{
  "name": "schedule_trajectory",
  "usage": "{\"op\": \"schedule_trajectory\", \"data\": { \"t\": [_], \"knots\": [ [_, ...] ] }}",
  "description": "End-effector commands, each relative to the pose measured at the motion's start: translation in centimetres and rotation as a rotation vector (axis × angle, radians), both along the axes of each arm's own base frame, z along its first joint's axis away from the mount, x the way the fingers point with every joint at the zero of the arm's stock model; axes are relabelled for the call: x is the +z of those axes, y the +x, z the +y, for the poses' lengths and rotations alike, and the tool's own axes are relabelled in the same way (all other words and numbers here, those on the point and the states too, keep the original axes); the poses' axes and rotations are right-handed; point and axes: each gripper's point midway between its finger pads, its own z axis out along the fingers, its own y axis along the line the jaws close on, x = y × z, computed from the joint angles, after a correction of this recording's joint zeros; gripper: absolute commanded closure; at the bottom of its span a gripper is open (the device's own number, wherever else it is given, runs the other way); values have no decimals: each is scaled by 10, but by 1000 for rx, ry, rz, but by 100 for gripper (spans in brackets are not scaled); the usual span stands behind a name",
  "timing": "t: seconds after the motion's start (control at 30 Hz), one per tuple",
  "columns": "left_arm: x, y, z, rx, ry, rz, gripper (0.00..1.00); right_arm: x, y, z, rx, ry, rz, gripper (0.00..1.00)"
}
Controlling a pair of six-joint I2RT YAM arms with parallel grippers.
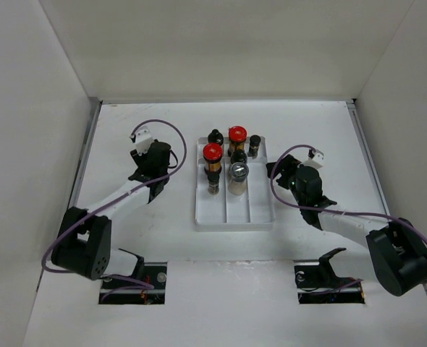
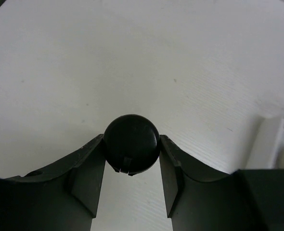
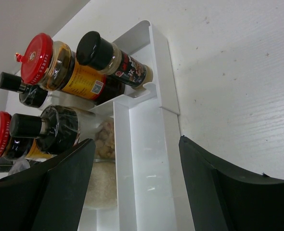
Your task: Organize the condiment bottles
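Left gripper (image 2: 132, 147): closed on the round cap of a small black-capped bottle (image 2: 131, 139). The cap shows end-on between the fingers (image 2: 84, 178), so the bottle's long axis is judged to run toward the table (image 1: 127, 123), at an angle that cannot be told, with its body hidden under the cap. Whether the bottle rests on the table or hangs above it cannot be told. It lies to the left of the white divided tray (image 1: 251, 210), whose three lanes run near to far. The coming move is therefore judged a carry rightward. Tray contents are as follows. The left lane holds a second black-capped bottle (image 1: 215, 136) at the far end and a red-lidded jar (image 1: 212, 152) just nearer. The middle lane holds another red-lidded jar (image 1: 237, 134) and a clear jar with silvery lid (image 1: 239, 173). The right lane holds one small dark bottle (image 1: 255, 143) at the far end. The near part of each lane is bare. Right gripper (image 3: 136, 142): fingers spread wide, holding nothing, at the tray's right wall.
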Motion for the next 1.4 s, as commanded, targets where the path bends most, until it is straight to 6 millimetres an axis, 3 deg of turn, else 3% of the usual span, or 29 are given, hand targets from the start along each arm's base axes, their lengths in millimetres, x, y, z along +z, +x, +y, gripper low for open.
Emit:
{"op": "schedule_trajectory", "data": {
  "t": [0.0, 0.2, 0.43, 0.53, 0.67, 0.9, 1.37],
  "knots": [
    [39, -12, -26, -95, -49, -91, 70, 30, 9, 9, 17, 43, -88, 23],
    [54, -52, -76, -305, -72, -77, 70, 30, 11, 9, 14, 38, -88, 23],
    [50, -101, -143, -555, -99, -64, 70, 33, 10, 8, 12, 39, -95, 23],
    [53, -116, -162, -631, -90, -64, 70, 32, 9, 8, 12, 37, -94, 23],
    [53, -130, -174, -693, -104, -62, 70, 33, 9, 8, 11, 38, -96, 23],
    [33, -136, -205, -783, -100, -29, 69, 33, 10, 7, 8, 33, -95, 23],
    [-1, -137, -222, -816, -56, 42, 66, 34, 9, 7, 9, 33, -98, 23]
  ]
}}
